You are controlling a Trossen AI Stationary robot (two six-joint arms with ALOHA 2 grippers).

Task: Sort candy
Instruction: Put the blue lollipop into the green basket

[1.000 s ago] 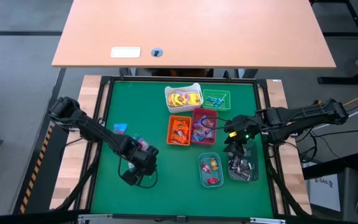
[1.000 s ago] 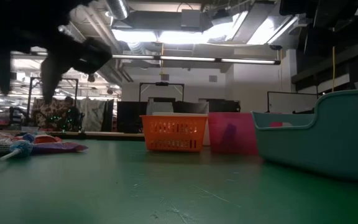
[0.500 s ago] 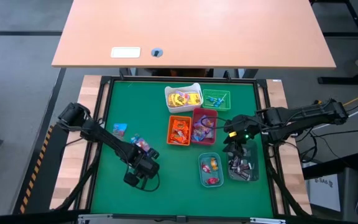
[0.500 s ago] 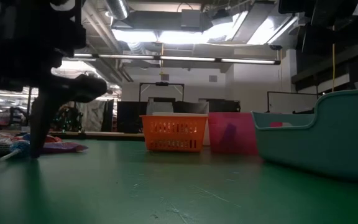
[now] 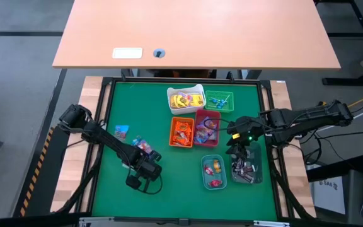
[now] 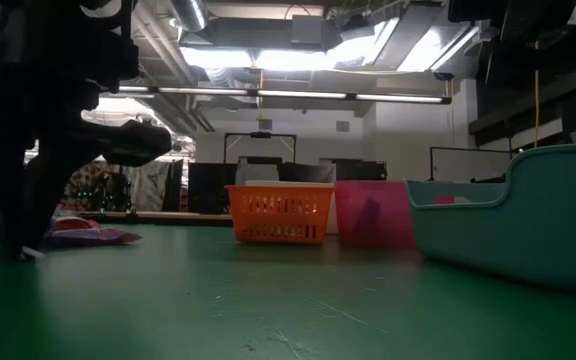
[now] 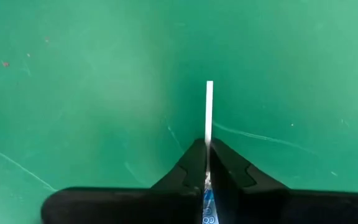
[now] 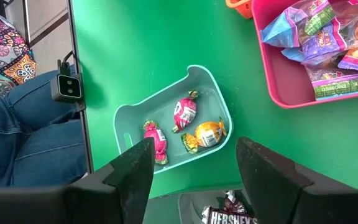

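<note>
The left tool [image 7: 207, 163] is clenched on a lollipop [image 7: 209, 118] by its stick, low over the green tabletop [image 5: 169, 170], ready for binning. The right tool [image 8: 194, 163], released, hovers above the dark grey bin [image 8: 124, 121].

Bins clustered centre-right on the mat [image 5: 169, 164]; loose candy and left arm to the left.

Back row: one bin [image 5: 186, 99] with another [image 5: 220, 101] just right of it. Directly in front, two bins [image 5: 182, 132] [image 5: 207, 128] side by side, touching. Nearer the front edge, right of centre, another pair of bins [image 5: 213, 173] [image 5: 246, 170] side by side, both holding candy. Right gripper [image 5: 239, 153] hangs above the outer one of that pair. Loose candy [image 5: 121, 130] [image 5: 141, 145] lies left of the cluster. Left gripper [image 5: 137, 182] is down at the mat in front of that candy, pinching a thin stick [image 7: 209, 112].
</note>
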